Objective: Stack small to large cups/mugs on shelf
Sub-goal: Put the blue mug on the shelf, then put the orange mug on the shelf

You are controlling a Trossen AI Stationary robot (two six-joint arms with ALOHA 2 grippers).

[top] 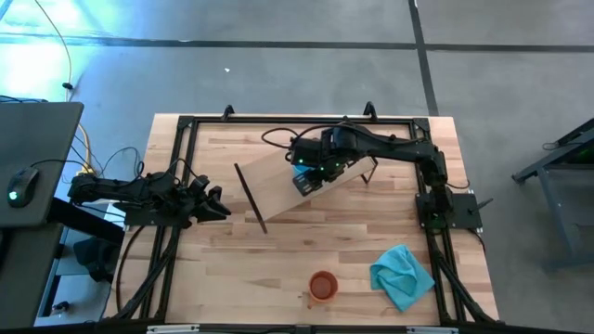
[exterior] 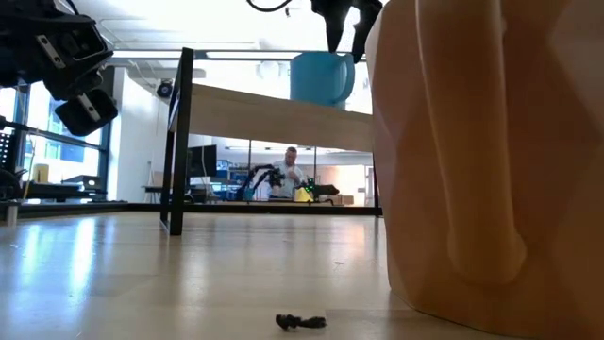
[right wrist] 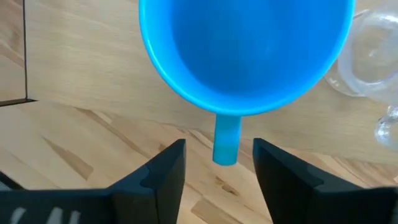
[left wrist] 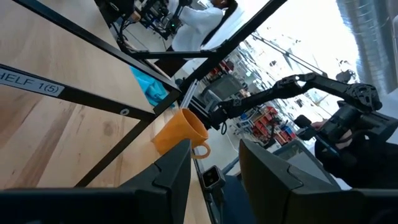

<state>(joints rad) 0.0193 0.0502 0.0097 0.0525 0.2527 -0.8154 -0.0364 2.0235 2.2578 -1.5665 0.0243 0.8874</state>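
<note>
Right tool (right wrist: 217, 171) above the shelf (top: 278, 190), fingers apart astride the handle of the blue mug (right wrist: 245, 53), which stands on the shelf beside the clear cup (right wrist: 373, 56). Lift straight up to avoid snagging the handle. Orange mug (top: 322, 286) waits on the desk (top: 278, 269).

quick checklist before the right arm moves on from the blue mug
1. Right gripper jaws open, clear of the blue mug handle: ok, the handle sits between the jaws, touching neither.
2. Blue mug standing on the shelf: ok, it shows upright on the board in the low view.
3. Clear cup on the shelf beside the blue mug: ok; whether they touch: cannot tell.
4. Orange-brown mug on the shelf: not ok, it stands on the table near the front edge.
5. Left gripper out of the way: ok, it waits at the table's left side, jaws open.
</note>
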